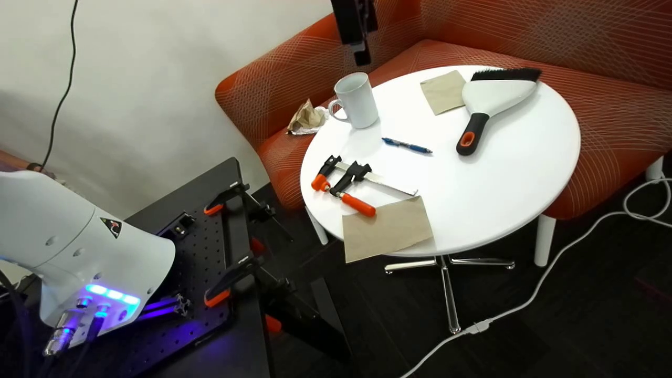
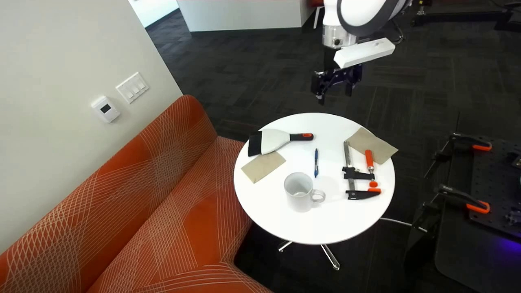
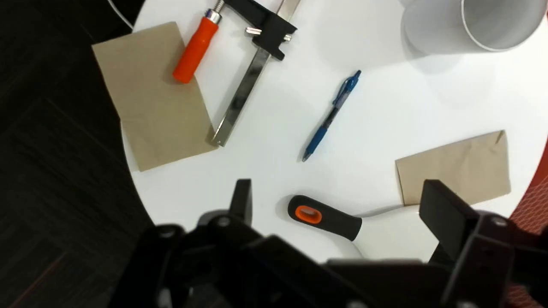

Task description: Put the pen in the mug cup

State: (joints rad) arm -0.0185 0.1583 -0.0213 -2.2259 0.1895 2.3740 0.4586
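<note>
The blue-black pen lies flat on the white round table, with nothing touching it; it also shows in an exterior view and in the wrist view. The white mug cup stands upright close to the pen's clicker end, its handle towards the clamp. Its open top shows in an exterior view; in the wrist view the mug is cut off at the top right. My gripper is open and empty, well above the table. In the wrist view the fingers are wide apart, over the brush's handle.
A bar clamp with orange handles lies beside the pen. A brush with a white body and black handle lies on the pen's other side. Brown paper pieces lie on the table. An orange sofa borders the table.
</note>
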